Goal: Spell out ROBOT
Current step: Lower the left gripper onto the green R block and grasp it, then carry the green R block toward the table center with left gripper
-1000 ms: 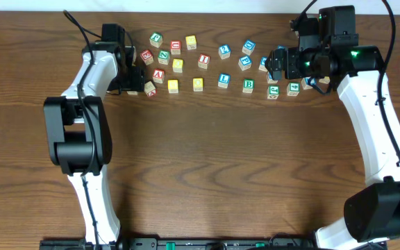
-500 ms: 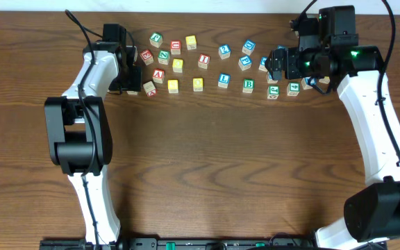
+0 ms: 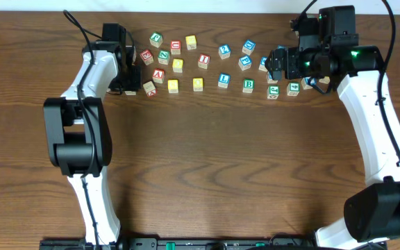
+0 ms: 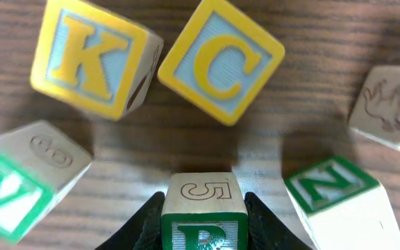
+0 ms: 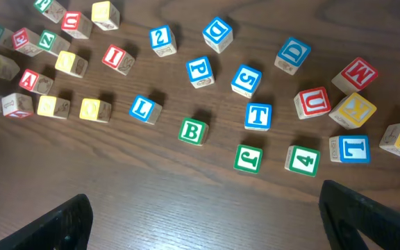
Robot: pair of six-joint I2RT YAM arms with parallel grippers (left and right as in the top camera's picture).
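My left gripper (image 4: pixel 203 222) is shut on a green R block (image 4: pixel 203 208) with a 5 on its top face, low over the wood. In the overhead view the left gripper (image 3: pixel 132 76) is at the left end of the scattered letter blocks. A yellow K block (image 4: pixel 89 55), a yellow C block (image 4: pixel 221 59) and a green N block (image 4: pixel 332 187) lie around it. My right gripper (image 5: pixel 217 222) is open and empty, above the right end of the blocks (image 3: pixel 278 64). Below it lie a green B block (image 5: pixel 193 130) and a blue T block (image 5: pixel 257 116).
Several more letter blocks lie along the far side of the wooden table (image 3: pixel 200 153), among them a blue L (image 5: pixel 145 109), a red U (image 5: pixel 312 103) and a green V (image 4: pixel 12 187). The table's far edge (image 3: pixel 207 12) runs just behind them.
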